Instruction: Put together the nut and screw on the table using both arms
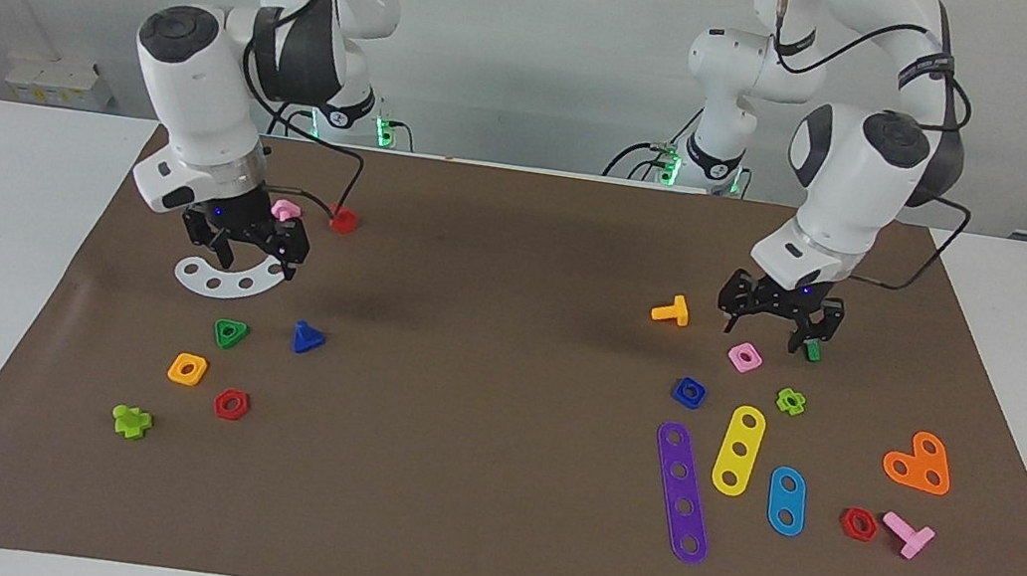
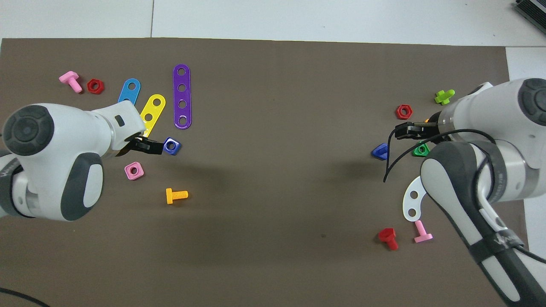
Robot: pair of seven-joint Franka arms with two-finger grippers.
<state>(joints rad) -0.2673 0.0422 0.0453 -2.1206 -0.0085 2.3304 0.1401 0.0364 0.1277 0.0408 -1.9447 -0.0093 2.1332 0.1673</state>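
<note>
The dark-blue square nut [image 1: 689, 391] lies on the brown mat [image 1: 497, 406] toward the left arm's end, beside the purple strip; it also shows in the overhead view [image 2: 172, 146]. The dark-blue triangular-head screw [image 1: 307, 337] lies toward the right arm's end, beside the green triangular nut [image 1: 231, 333], and shows in the overhead view [image 2: 379, 152]. My left gripper [image 1: 771, 334] is open and empty, well above the mat by the pink nut [image 1: 745, 358]. My right gripper [image 1: 254, 260] is open and empty over the green triangular nut and dark-blue screw.
Near the blue nut lie an orange T-screw [image 1: 671, 311], yellow [image 1: 738, 449], purple [image 1: 682, 492] and blue [image 1: 786, 500] strips and a light-green piece [image 1: 791, 400]. Near the screw lie a yellow-orange nut [image 1: 188, 369], a red hex nut [image 1: 232, 404] and a red screw [image 1: 343, 220].
</note>
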